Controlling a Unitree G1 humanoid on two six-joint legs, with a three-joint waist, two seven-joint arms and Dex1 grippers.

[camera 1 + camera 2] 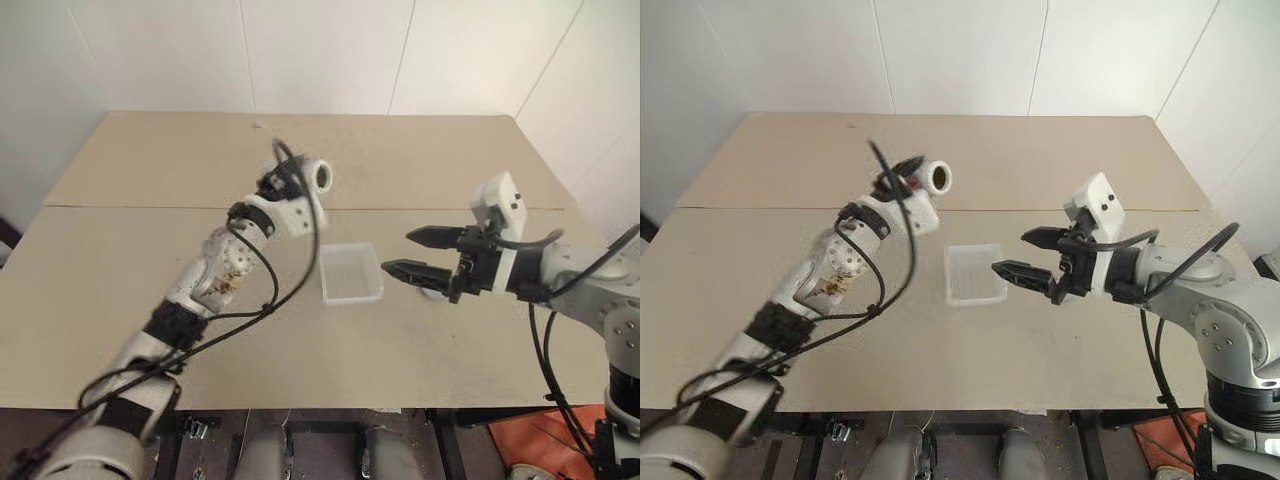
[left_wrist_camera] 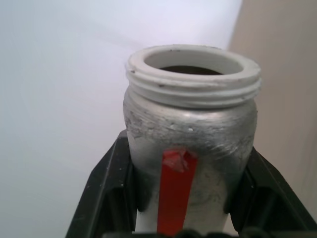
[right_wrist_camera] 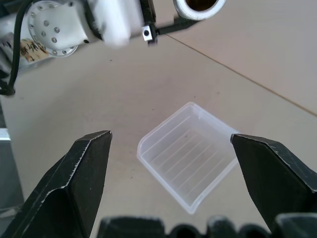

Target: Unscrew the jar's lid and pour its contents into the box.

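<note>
With the left fingers [image 2: 106, 193] clamped on either side of the jar [image 2: 190, 144], red stripe facing the wrist camera, the unscrew step looks done: threaded mouth is bare, no lid on it. Dark contents [image 2: 190, 70] just visible inside the rim, can't make out how much. Left gripper [image 1: 290, 180] holds the jar raised off the tabletop [image 1: 450, 160], behind the box [image 1: 351, 272] and toward its left side, mouth tipped sideways and not yet over the box. Box sits flat on the tabletop and looks empty, ribbed floor visible. Right fingers [image 3: 89, 168] spread wide, holding nothing; right gripper [image 1: 415, 255] hovers just right of the box. So we're at the pour. Next: carry the jar forward until its mouth is over the box, then tip it mouth-down. Right arm should keep out of the way.
</note>
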